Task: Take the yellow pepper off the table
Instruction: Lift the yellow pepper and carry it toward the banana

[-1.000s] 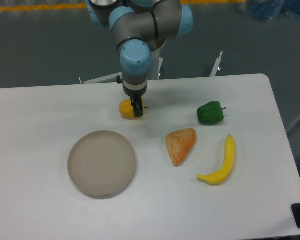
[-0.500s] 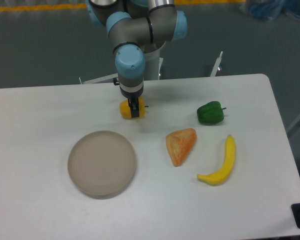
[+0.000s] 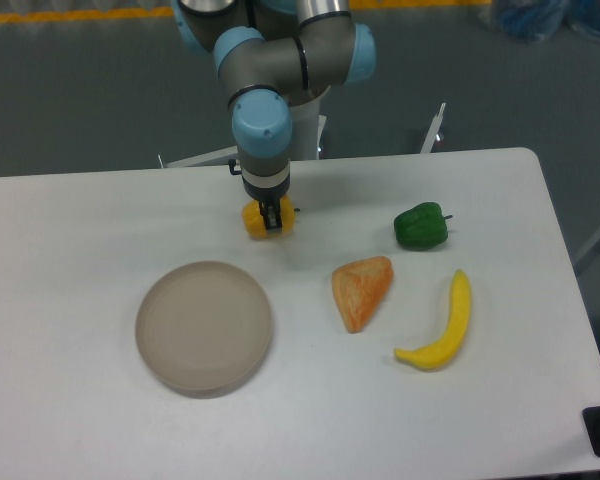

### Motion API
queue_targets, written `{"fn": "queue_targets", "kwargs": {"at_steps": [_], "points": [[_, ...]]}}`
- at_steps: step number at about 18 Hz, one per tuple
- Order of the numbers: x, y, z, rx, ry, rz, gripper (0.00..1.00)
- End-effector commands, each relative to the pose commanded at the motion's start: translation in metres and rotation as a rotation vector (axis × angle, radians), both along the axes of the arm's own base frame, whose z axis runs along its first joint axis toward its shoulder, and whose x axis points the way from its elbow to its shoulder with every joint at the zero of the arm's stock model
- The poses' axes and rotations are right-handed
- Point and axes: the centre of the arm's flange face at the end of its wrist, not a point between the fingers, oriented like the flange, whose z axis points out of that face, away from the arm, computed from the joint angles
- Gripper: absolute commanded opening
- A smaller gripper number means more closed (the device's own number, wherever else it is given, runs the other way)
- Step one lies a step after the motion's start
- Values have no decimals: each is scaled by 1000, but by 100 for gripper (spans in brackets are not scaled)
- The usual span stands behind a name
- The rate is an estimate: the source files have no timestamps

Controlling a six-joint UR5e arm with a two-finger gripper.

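Note:
The yellow pepper (image 3: pixel 255 219) is a small lumpy yellow-orange fruit at the back middle of the white table (image 3: pixel 80 230). My gripper (image 3: pixel 271 222) comes straight down on it, its dark fingers shut around the pepper's middle. The pepper still rests on the tabletop, with a faint shadow beneath it. The gripper hides part of the pepper's far side.
A round grey-beige plate (image 3: pixel 204 327) lies front left. An orange-pink wedge slice (image 3: pixel 360 290) sits near the centre, a green pepper (image 3: pixel 421 226) to the right, and a curved banana (image 3: pixel 441 326) front right. The robot base stands behind the table's far edge.
The gripper has closed on the yellow pepper but not yet risen with it. The arm's wrist shifted slightly left and forward over the last second.

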Motion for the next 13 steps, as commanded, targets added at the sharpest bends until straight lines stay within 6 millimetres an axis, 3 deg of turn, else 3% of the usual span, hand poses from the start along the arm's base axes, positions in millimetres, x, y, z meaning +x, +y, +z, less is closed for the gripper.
{"fn": "queue_targets", "kwargs": {"at_steps": [7, 8, 11, 13], "points": [[-115, 9, 68, 131, 70, 191, 45], [-138, 6, 77, 147, 81, 241, 45], [-176, 18, 77, 166, 79, 332, 44], [-200, 38, 79, 166, 93, 365, 43]]}}
